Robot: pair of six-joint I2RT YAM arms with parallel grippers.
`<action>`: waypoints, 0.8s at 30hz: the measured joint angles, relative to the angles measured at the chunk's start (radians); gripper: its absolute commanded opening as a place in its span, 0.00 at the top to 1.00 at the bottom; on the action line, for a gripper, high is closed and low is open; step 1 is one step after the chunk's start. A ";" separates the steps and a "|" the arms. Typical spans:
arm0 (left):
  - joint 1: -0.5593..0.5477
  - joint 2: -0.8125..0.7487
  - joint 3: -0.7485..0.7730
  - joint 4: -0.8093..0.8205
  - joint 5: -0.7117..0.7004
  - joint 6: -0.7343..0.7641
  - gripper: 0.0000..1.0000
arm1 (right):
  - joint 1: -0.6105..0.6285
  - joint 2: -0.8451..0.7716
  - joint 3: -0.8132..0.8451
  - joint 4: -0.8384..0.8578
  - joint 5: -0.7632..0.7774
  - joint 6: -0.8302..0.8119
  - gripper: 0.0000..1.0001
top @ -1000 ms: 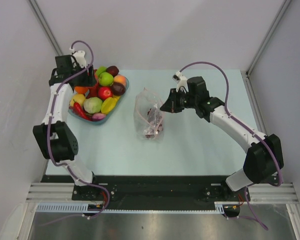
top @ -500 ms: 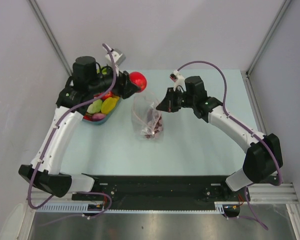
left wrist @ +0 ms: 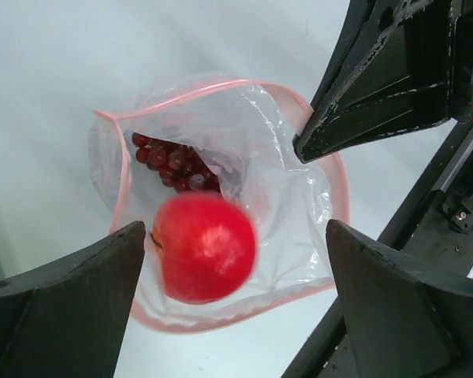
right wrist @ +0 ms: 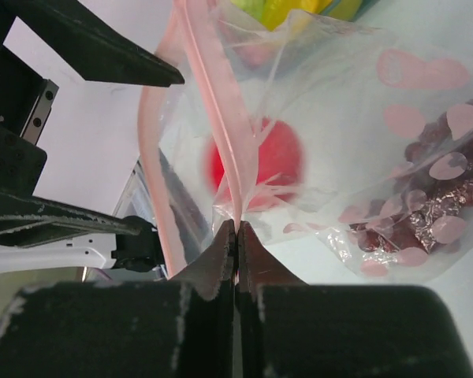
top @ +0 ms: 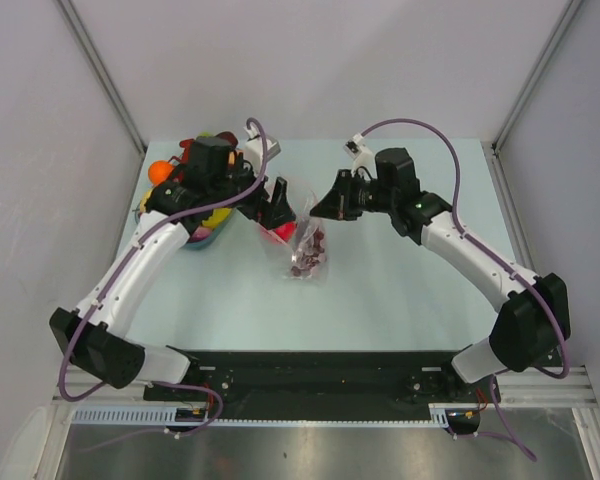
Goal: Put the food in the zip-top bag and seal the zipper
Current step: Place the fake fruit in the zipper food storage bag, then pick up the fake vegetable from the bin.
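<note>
The left gripper (left wrist: pixel 235 227) was released wide above the open mouth of the bag (left wrist: pixel 296 197). A red apple (left wrist: pixel 205 248), blurred and touched by neither finger, was in that mouth, near the grapes (left wrist: pixel 169 157) lying deeper inside. The right gripper (right wrist: pixel 236 232) was clenched on the pink zipper (right wrist: pixel 221 134), holding one edge of the bag up from the table (top: pixel 400 290).
</note>
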 measured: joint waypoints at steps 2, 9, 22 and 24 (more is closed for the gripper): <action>0.011 -0.012 0.005 0.006 0.006 0.002 0.00 | -0.005 -0.010 0.000 0.000 -0.008 0.017 1.00; 0.282 -0.066 0.024 0.019 0.100 0.011 0.00 | -0.060 -0.016 0.001 -0.017 -0.031 0.078 1.00; 0.533 0.207 0.010 -0.060 -0.059 0.397 0.00 | -0.077 -0.025 0.001 -0.041 -0.034 0.089 1.00; 0.539 0.246 0.010 -0.103 -0.075 0.517 0.00 | -0.077 -0.025 0.001 -0.045 -0.036 0.083 1.00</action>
